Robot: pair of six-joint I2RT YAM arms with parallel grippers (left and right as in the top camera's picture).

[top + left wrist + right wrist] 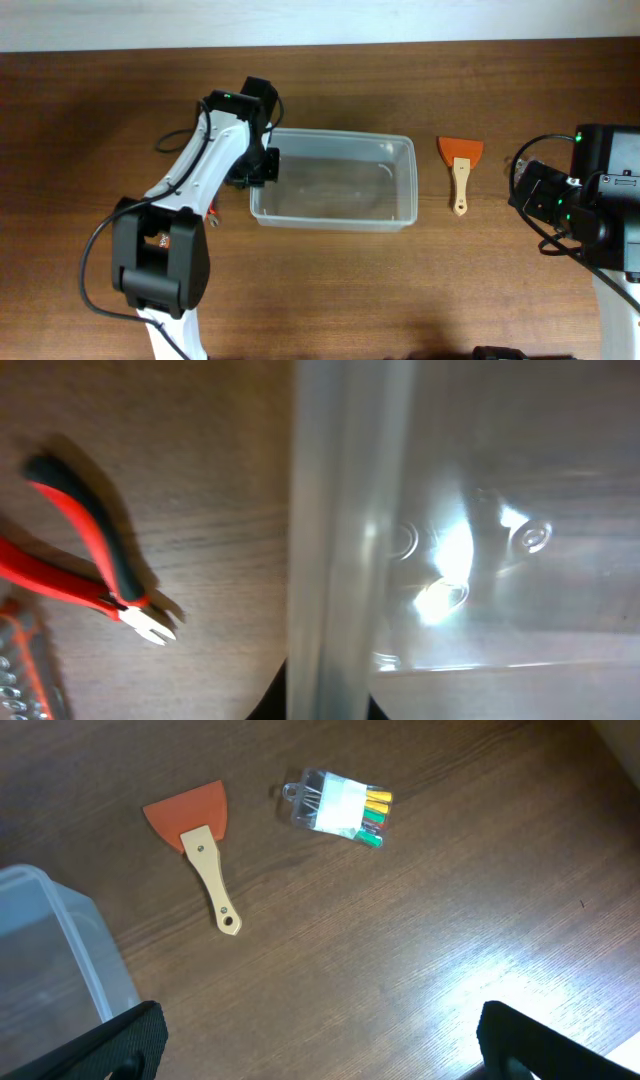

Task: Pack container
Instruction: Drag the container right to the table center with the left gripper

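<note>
The desk (330, 290) is a brown wooden top and it carries everything. In its middle stands the container (330, 190), open at the top. As far as I can see there is nothing inside it (only light reflections on the clear floor).

My left arm (200, 170) reaches to the left wall of the container. The left claw (266, 166) is right at the rim, which fills the left wrist view. This claw is pinching the rim.

My right arm (600, 200) is at the right edge of the desk, well apart from the container. The right claw (320, 1042) is spread wide and holds nothing.

The scraper (460, 165), with an orange blade and a pale wooden handle, lies just right of the container and does not touch it. The pliers (90, 560), red and black, lie on the desk left of the container, near the left arm. The smallest thing is a clear case (338, 808) with coloured pieces, near the scraper.

In my judgement the packing has hardly begun. No item is inside, and at least these three loose things are left to put in.
</note>
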